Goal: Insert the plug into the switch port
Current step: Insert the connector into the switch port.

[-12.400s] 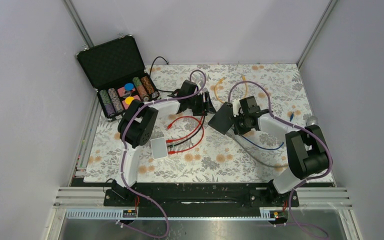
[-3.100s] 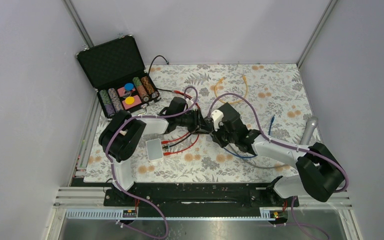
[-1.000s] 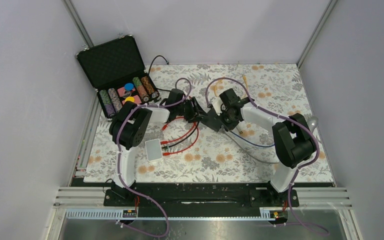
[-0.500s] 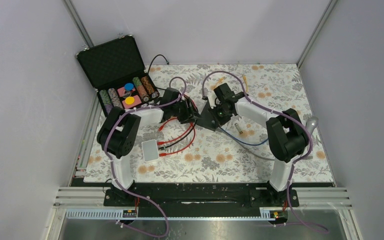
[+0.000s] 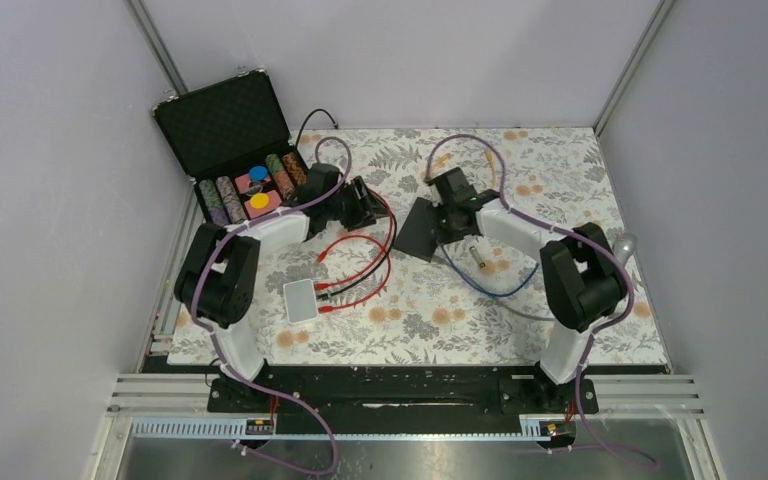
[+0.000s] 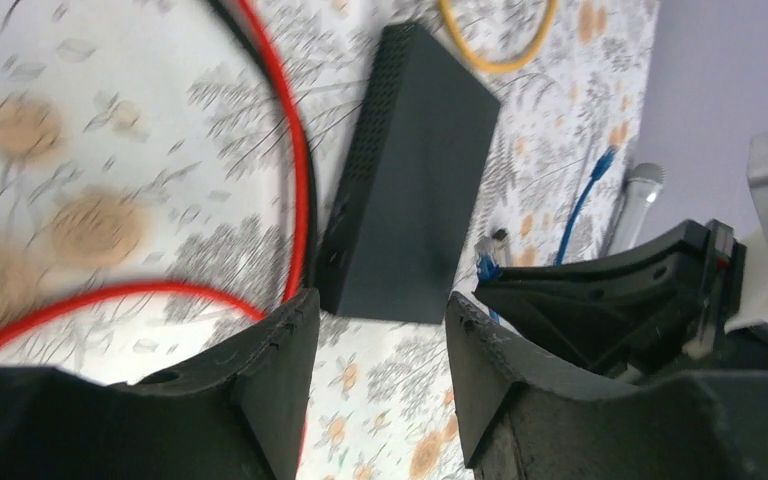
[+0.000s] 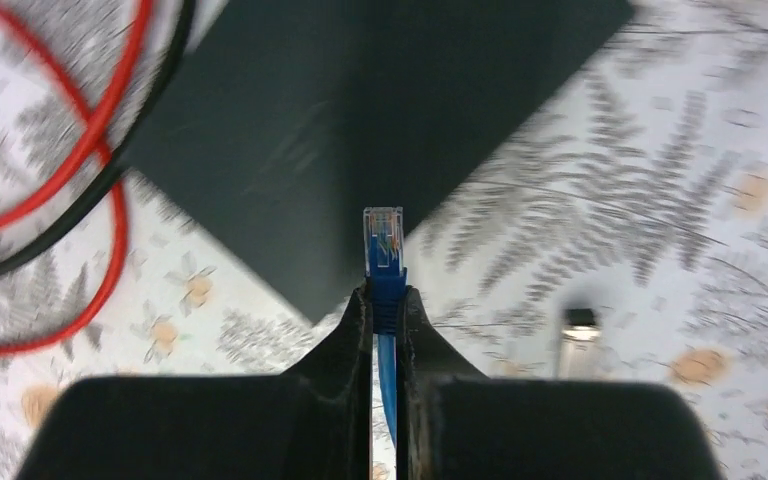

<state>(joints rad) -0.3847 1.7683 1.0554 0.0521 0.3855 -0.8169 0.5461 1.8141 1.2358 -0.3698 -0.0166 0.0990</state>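
The left arm [image 5: 222,285] and the right arm [image 5: 582,285] are made of white tubes and fat black joints. A purple cable [image 5: 465,137] is tied along each one. Black pointed fingers [image 6: 270,380] are worn by both. Black bases [image 5: 235,392] are fixed at 6 o'clock.

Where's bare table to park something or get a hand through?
Bare: the near strip of floral cloth, in front of the white box and blue cable; also its far right corner, beyond the yellow cable. Crowded: the middle and far left, with the red and black leads, switch and poker chip case.
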